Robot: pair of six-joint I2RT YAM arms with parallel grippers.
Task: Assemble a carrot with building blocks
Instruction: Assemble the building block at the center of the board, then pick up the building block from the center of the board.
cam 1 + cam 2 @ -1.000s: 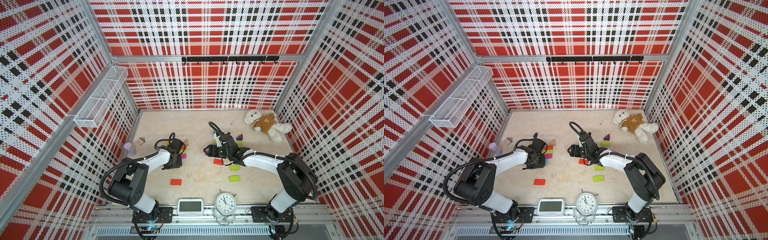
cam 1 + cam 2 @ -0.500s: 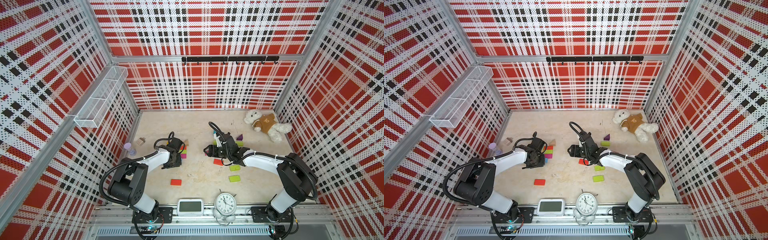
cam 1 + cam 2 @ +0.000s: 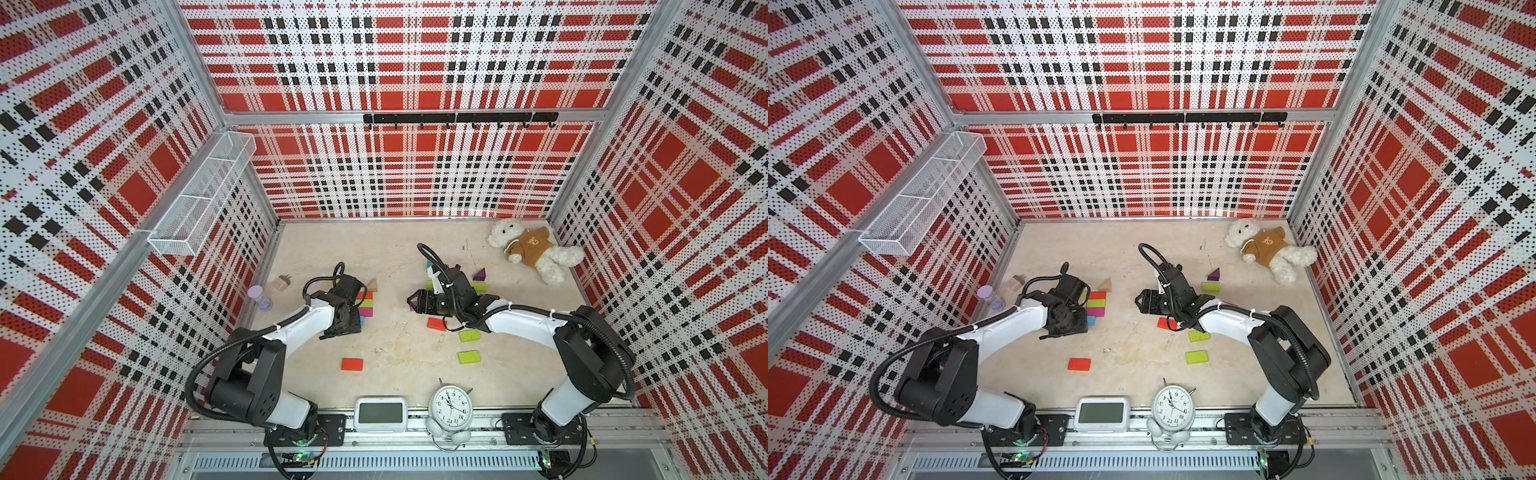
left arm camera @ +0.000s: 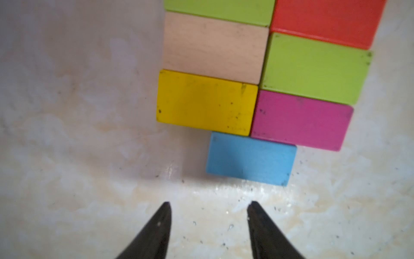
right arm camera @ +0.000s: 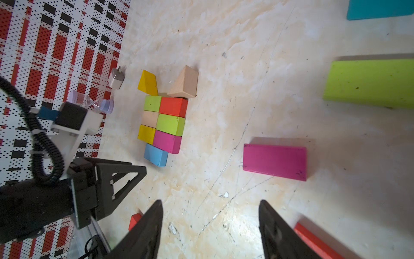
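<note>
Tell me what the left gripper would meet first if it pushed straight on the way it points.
Probably the blue brick, lying just ahead of the open left gripper; how high the gripper rides above the table is unclear.

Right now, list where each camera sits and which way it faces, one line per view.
Top views: high over the front edge, looking down toward the back wall; left arm and right arm show whole.
Left wrist: on the left arm, looking down past the left gripper at the block stack; only that gripper shows.
Right wrist: on the right arm, looking low across the table past the right gripper toward the block stack; the left gripper shows too.
Shared: every view shows the block stack.
</note>
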